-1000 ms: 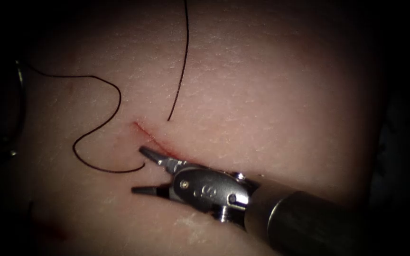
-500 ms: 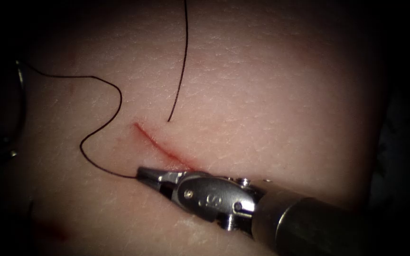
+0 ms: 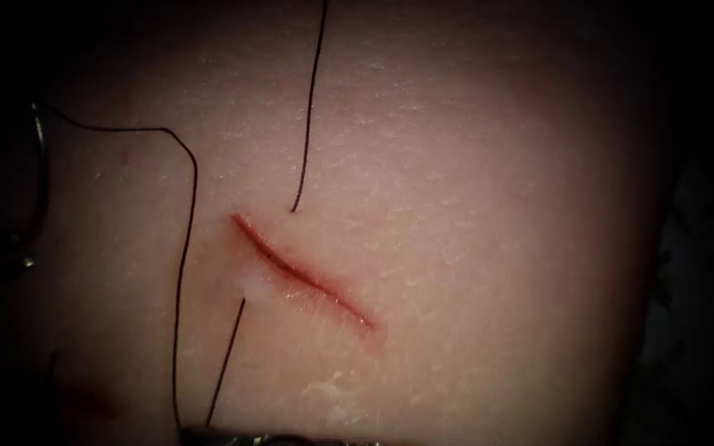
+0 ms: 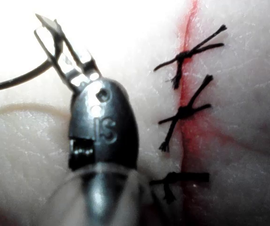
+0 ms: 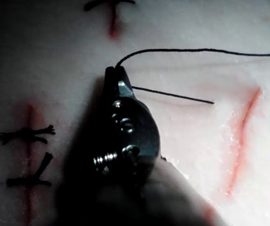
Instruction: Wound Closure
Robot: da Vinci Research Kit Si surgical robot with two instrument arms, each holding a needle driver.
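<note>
The right hand [image 5: 117, 71] has pulled back to the bottom edge of the endoscope frame, dragging the thread [image 3: 182, 272] taut down the left side of the cut [image 3: 303, 271]. It's clamped tight on that thread, apparently to draw it through the tissue [image 3: 473, 206]. The left hand [image 4: 54, 40] has its jaws closed on the needle [image 4: 17, 80] near 1 end of its curve, clear of the tissue.

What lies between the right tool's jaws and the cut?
Right wrist view: a stretch of thread over the tissue, from the right tool toward the cut.
</note>
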